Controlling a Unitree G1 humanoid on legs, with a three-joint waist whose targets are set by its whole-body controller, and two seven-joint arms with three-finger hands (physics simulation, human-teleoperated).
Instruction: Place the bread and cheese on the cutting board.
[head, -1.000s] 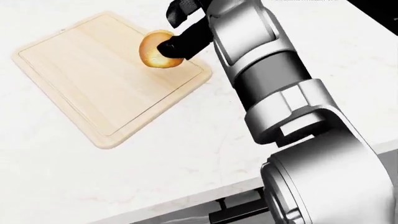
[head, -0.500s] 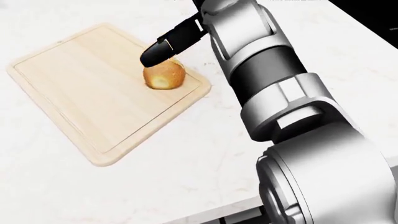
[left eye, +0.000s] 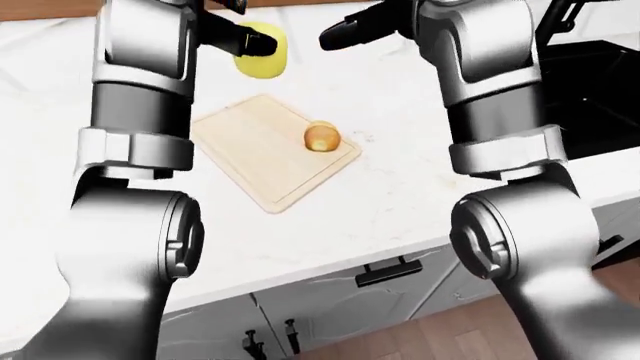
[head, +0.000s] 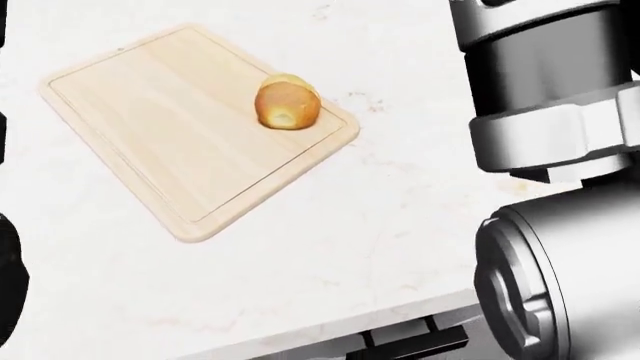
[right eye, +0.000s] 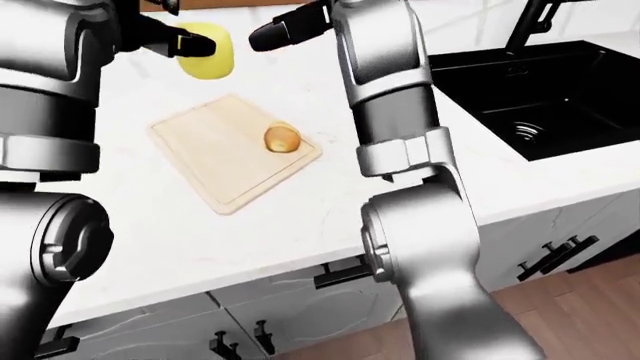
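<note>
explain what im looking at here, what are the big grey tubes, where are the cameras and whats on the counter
These are simulator renders of a humanoid robot, taken by three cameras on its head that look down over its own arms. The grey tubes are those arms. On the white counter lies a wooden cutting board, and the round bread sits on it near its right corner. In the left-eye view, the left hand holds the yellow cheese above the counter, not yet on the board. The right hand is raised and empty. A black sink shows at the right of the right-eye view.

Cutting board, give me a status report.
Bread lies on cutting board, released. Right robot hand open, above the counter. Left robot hand shut on cheese, off the board. Nothing in the way.
</note>
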